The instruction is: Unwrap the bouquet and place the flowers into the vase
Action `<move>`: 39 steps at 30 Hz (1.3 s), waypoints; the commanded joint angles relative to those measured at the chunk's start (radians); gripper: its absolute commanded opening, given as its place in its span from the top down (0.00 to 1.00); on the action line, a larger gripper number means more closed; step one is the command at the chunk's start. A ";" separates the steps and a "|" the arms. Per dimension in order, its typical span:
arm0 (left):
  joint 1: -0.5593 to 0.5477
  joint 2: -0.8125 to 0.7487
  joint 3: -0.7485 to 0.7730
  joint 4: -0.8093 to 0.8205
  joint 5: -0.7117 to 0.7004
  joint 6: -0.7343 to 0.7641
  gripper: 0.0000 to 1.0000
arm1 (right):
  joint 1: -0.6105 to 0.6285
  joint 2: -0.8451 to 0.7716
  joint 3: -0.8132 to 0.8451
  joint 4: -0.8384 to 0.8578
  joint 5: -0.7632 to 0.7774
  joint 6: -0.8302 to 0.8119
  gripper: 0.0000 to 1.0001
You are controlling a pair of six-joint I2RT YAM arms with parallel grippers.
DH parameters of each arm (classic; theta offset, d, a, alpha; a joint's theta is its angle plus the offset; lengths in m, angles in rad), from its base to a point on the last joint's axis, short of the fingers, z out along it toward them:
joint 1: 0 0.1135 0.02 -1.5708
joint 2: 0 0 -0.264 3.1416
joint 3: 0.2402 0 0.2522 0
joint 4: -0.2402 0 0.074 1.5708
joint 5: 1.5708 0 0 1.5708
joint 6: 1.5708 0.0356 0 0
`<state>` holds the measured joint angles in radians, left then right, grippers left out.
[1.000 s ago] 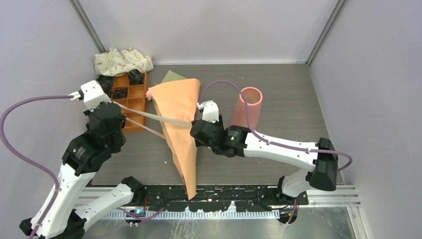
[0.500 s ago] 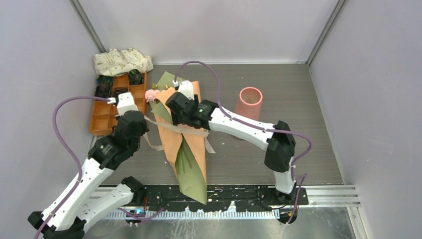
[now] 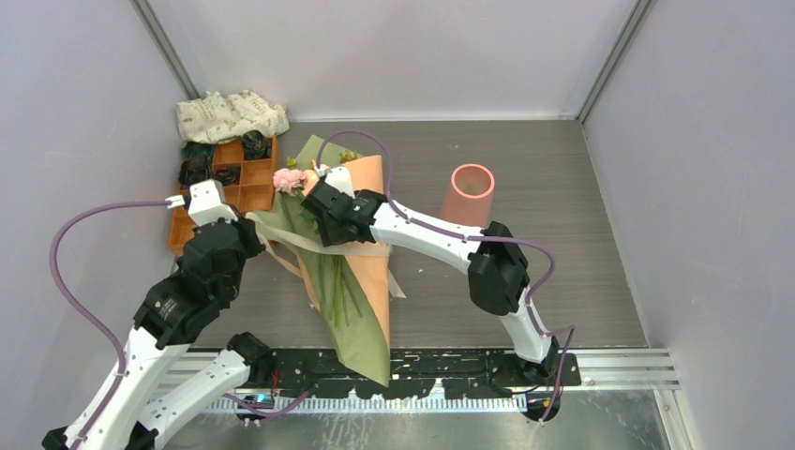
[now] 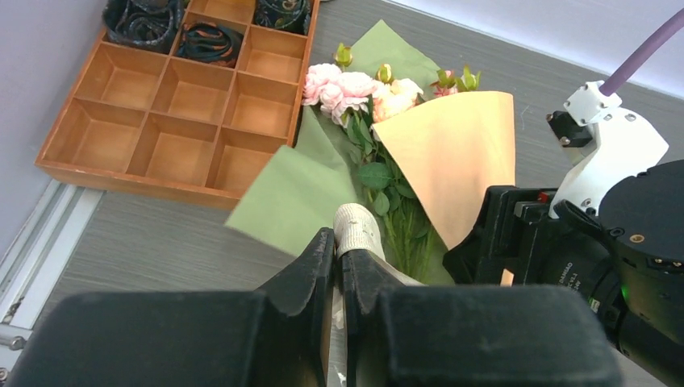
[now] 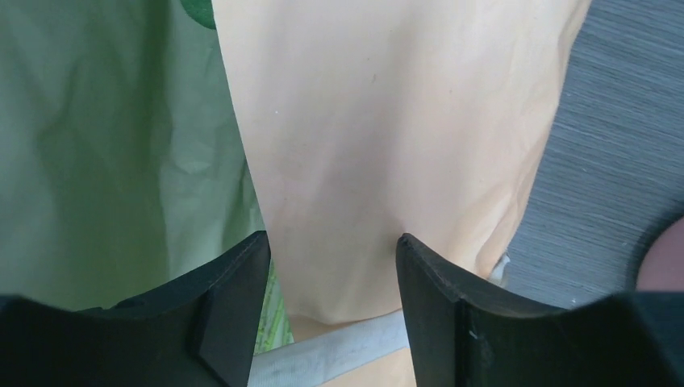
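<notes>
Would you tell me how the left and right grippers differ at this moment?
The left gripper is shut, pinching the beige ribbon; the right gripper stands open. The left sits beside the bouquet; the right hangs over its orange paper. Both have black fingers.

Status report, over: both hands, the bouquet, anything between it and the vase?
Left hand shut on the ribbon. Right hand open over the orange paper. Bouquet lying partly opened, flowers inside. Vase upright, right arm passing before it.
</notes>
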<state>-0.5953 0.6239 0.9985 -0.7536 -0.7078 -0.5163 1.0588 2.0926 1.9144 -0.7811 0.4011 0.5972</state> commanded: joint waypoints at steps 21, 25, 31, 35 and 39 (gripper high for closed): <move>0.002 -0.055 0.284 -0.187 -0.300 0.084 0.88 | -0.174 -0.238 -0.389 -0.061 0.259 0.081 0.76; 0.003 -0.052 0.312 -0.206 -0.368 0.088 0.87 | -0.198 -0.285 -0.462 -0.055 0.263 0.088 0.74; 0.003 -0.064 0.375 -0.183 -0.475 0.174 0.85 | -0.215 -0.296 -0.514 -0.053 0.267 0.090 0.72; 0.000 -0.099 0.399 -0.153 -0.544 0.240 0.84 | -0.223 -0.298 -0.541 -0.042 0.258 0.088 0.71; -0.010 -0.139 0.394 -0.132 -0.590 0.279 0.84 | -0.231 -0.300 -0.555 -0.041 0.265 0.086 0.70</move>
<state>-0.5957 0.5201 1.3685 -0.9504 -1.1908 -0.3080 0.8371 1.8454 1.3643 -0.8314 0.6266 0.6651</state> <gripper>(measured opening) 0.160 0.294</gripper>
